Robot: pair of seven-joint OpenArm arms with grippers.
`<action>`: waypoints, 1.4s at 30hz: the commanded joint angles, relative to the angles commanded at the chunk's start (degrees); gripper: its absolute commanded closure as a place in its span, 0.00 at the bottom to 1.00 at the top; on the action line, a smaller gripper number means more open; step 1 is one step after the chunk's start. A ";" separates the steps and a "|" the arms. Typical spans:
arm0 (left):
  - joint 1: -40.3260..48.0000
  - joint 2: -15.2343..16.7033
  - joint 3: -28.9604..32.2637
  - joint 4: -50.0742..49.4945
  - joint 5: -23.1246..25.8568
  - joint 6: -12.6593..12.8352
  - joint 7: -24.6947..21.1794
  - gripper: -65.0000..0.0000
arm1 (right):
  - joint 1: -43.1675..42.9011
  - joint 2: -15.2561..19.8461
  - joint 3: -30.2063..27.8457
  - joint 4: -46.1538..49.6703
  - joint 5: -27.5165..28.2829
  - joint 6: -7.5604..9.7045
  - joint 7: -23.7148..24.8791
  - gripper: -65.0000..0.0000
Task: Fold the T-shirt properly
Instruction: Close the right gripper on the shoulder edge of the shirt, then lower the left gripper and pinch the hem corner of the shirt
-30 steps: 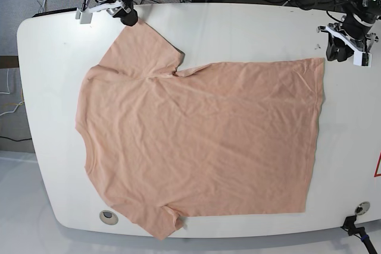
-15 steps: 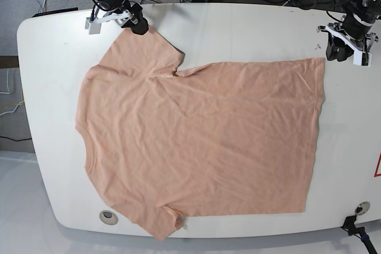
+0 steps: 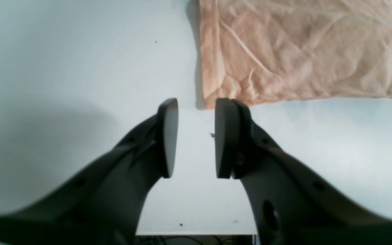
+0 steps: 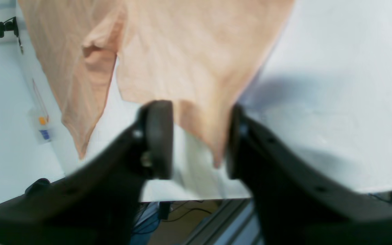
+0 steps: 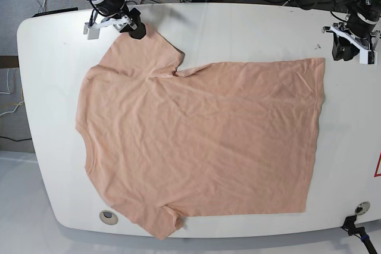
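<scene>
The peach T-shirt [image 5: 202,141] lies spread flat on the white table [image 5: 250,28], neckline to the left and hem to the right. In the base view my right gripper [image 5: 136,28] sits at the tip of the far sleeve. The right wrist view shows that gripper [image 4: 197,105] open, with the T-shirt sleeve corner [image 4: 213,149] lying between its fingers. My left gripper [image 5: 342,49] hovers by the far hem corner. Seen from the left wrist, it [image 3: 197,102] is open with nothing in it, and the T-shirt's hem corner [image 3: 216,92] lies just beyond its tips.
Cables and stands crowd the floor behind the table's far edge. Two round grommets sit near the front edge, one at the left [image 5: 107,216] and one at the right [image 5: 361,207]. A red mark [image 5: 378,165] shows at the right edge.
My right gripper has shifted slightly down and right onto the sleeve tip. My left gripper has shifted slightly up and right, away from the hem corner.
</scene>
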 joint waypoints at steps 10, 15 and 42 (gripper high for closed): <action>-4.75 0.35 -1.85 -7.74 -13.10 0.00 5.71 0.73 | 0.00 0.35 0.00 0.00 0.00 0.09 0.00 1.00; -8.62 0.44 -2.99 -11.16 -14.86 -5.01 11.87 0.65 | 0.35 0.44 0.00 -0.09 0.00 0.09 0.00 1.00; -15.21 2.29 1.49 -25.05 -14.33 -5.71 17.41 0.43 | 1.41 0.44 0.00 -0.18 0.00 0.09 -1.23 1.00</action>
